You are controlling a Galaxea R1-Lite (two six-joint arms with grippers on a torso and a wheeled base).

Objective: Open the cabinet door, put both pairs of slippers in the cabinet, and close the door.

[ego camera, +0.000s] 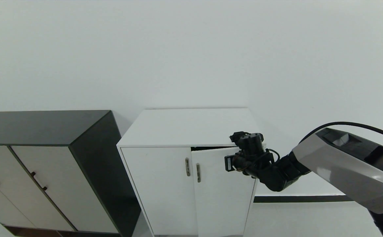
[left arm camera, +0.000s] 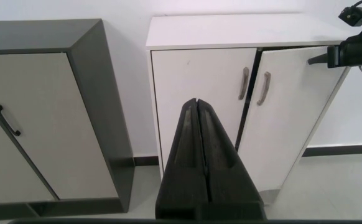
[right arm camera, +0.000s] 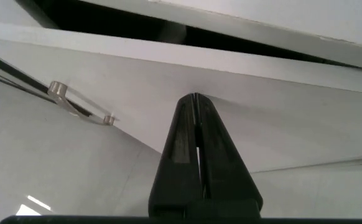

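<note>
At white cabinet (ego camera: 185, 126), R door (ego camera: 222, 191) ajar, inside dark; R fingers (right arm camera: 182, 140) & L fingers (left arm camera: 186, 140) pressed together.

Plain room: white cabinet (ego camera: 185, 131), bare wall (ego camera: 191, 49)

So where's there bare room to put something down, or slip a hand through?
The white cabinet's top is bare from the wall to its front edge, and so is the dark cabinet's top beside it. For passing through there is just a thin slit above the ajar right door. The robot's right hand crowds that door's upper part.
</note>
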